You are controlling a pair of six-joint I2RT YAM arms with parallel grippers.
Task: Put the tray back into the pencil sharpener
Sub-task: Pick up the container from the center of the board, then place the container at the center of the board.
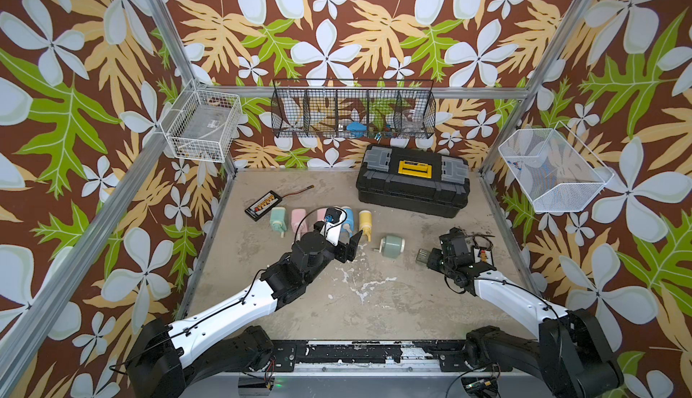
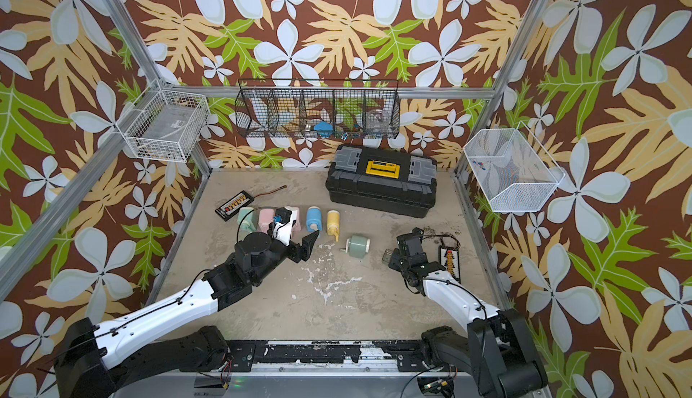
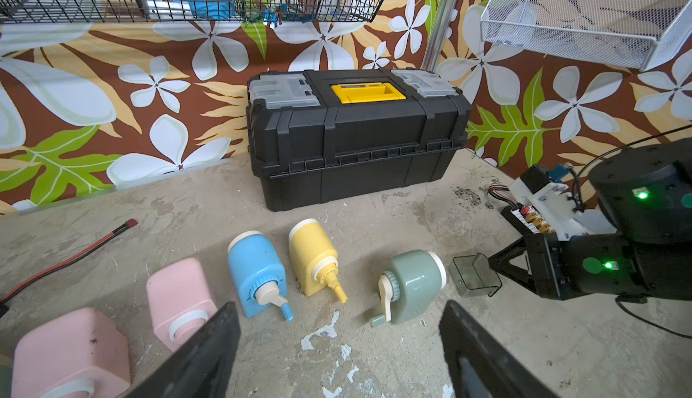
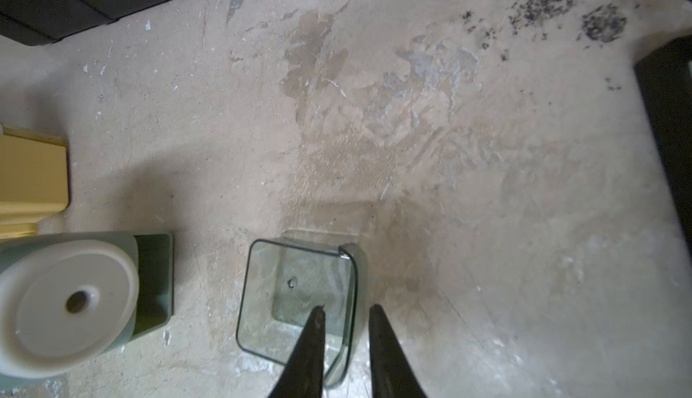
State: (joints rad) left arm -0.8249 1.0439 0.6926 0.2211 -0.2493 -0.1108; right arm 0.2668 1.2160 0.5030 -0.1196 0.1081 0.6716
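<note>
1. Jaws of the right gripper stand narrow and are closing on one wall of the clear tray. One finger reaches inside it and the other is just off the outer face.
2. The tray is out of the green pencil sharpener, just beside it and not touching, on the side where the sharpener's dark slot opens. The tray rests on the table.
3. The left gripper hovers off the sharpener's opposite end, near its beige crank. Its jaws are spread wide with nothing between them.
4. A yellow sharpener lies close to the green one, on the side away from the tray. A blue sharpener and two pink sharpeners continue that row farther from the green one.
5. A black toolbox with a yellow handle sits well behind the green sharpener, against the flowered back wall.
6. A connector board lies beyond the tray from the green sharpener, partly hidden by the right arm.
</note>
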